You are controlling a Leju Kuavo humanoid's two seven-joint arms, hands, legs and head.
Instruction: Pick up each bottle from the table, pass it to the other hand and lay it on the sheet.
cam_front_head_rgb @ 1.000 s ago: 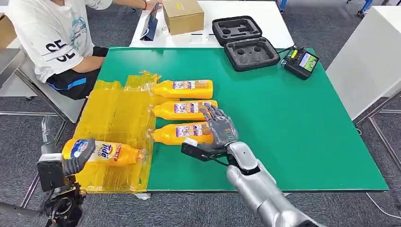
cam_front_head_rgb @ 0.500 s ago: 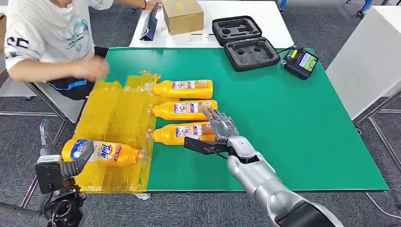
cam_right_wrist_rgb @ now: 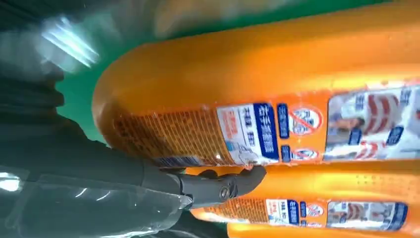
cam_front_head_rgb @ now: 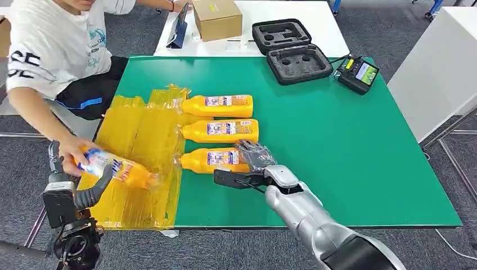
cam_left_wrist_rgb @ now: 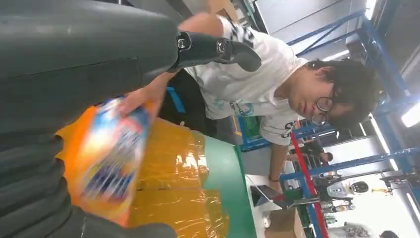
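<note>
Three orange bottles lie side by side on the green table (cam_front_head_rgb: 349, 146): far (cam_front_head_rgb: 219, 106), middle (cam_front_head_rgb: 222, 130) and nearest (cam_front_head_rgb: 211, 160). My right hand (cam_front_head_rgb: 256, 156) is over the nearest bottle's (cam_right_wrist_rgb: 257, 89) base end, and its fingers lie in the gap beside the middle bottle (cam_right_wrist_rgb: 322, 193). A fourth bottle (cam_front_head_rgb: 121, 170), with a blue label, is tilted up over the yellow sheet (cam_front_head_rgb: 135, 129) in a person's hand (cam_front_head_rgb: 73, 154). My left hand (cam_front_head_rgb: 84, 194) sits just under it, fingers spread, thumb (cam_left_wrist_rgb: 218, 49) close to the blurred bottle (cam_left_wrist_rgb: 109, 158).
The person sits at the table's far left corner, arm reaching over the sheet's near end. A black foam case (cam_front_head_rgb: 292, 50) and a controller (cam_front_head_rgb: 358, 74) lie at the back of the table. A cardboard box (cam_front_head_rgb: 217, 18) stands on the white table behind.
The person's hand came down and lifted the blue-labelled bottle off the sheet. My right hand's spread fingers came down from above the nearest bottle to its base end.
</note>
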